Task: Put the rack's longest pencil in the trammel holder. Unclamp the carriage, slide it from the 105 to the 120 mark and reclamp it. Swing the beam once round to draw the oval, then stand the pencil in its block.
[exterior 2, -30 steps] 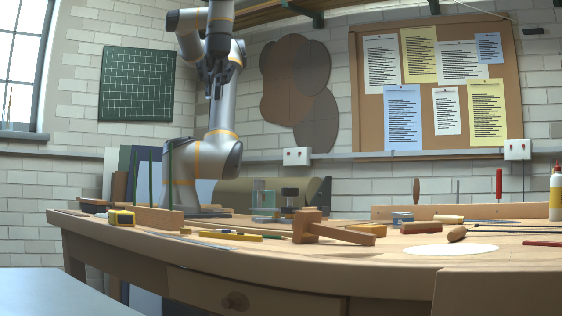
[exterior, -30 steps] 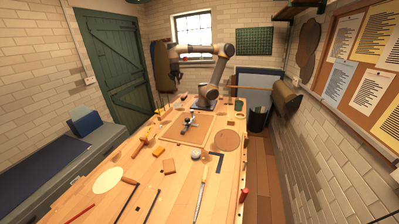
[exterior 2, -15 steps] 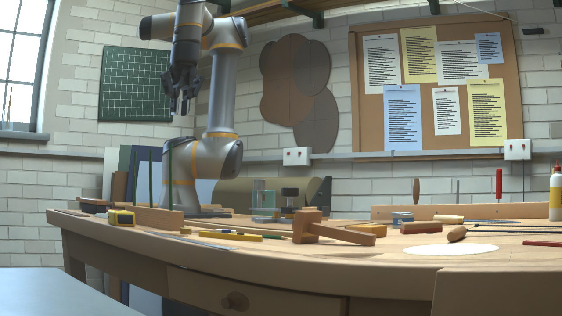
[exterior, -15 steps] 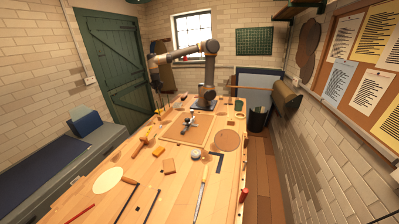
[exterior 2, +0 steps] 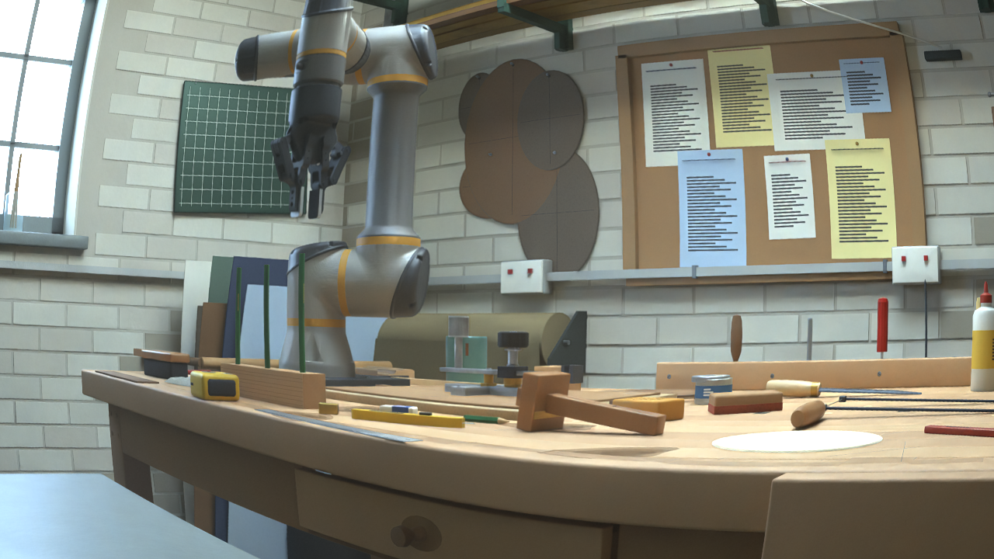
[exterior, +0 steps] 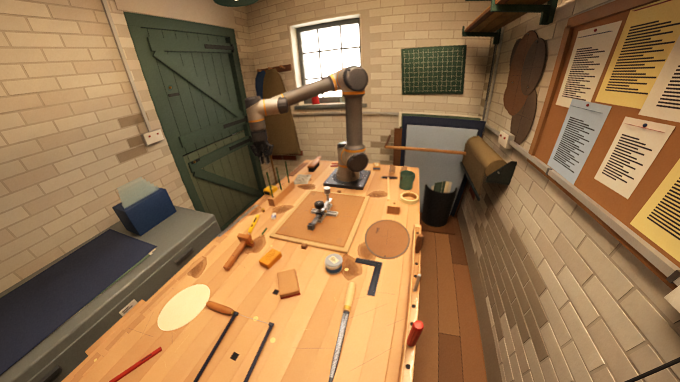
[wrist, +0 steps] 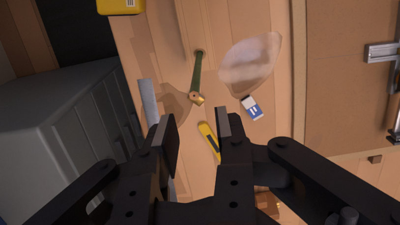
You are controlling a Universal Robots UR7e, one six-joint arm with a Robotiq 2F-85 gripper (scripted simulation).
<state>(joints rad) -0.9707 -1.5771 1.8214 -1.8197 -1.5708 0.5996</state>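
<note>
The longest pencil (exterior 2: pixel 302 313) is green and stands upright at the right end of the wooden rack (exterior 2: pixel 272 384), beside two shorter green pencils (exterior 2: pixel 266 316). From the wrist camera I look down its length (wrist: pixel 195 77) to its hexagonal top end. My gripper (exterior 2: pixel 306 201) hangs well above that pencil, part open and empty (wrist: pixel 193 123). The rack (exterior: pixel 278 192) sits at the bench's left edge near the arm's base. The metal trammel (exterior: pixel 320 210) lies on the drawing board (exterior: pixel 322 219) at mid-bench, with a black knob on top.
The bench's left edge (wrist: pixel 123 84) runs just beside the rack, with a grey cabinet (wrist: pixel 56 117) below. A yellow tape measure (exterior 2: pixel 214 384), steel ruler (wrist: pixel 148 102), yellow knife (wrist: pixel 209 140), eraser (wrist: pixel 252 108) and mallet (exterior 2: pixel 577 410) lie nearby.
</note>
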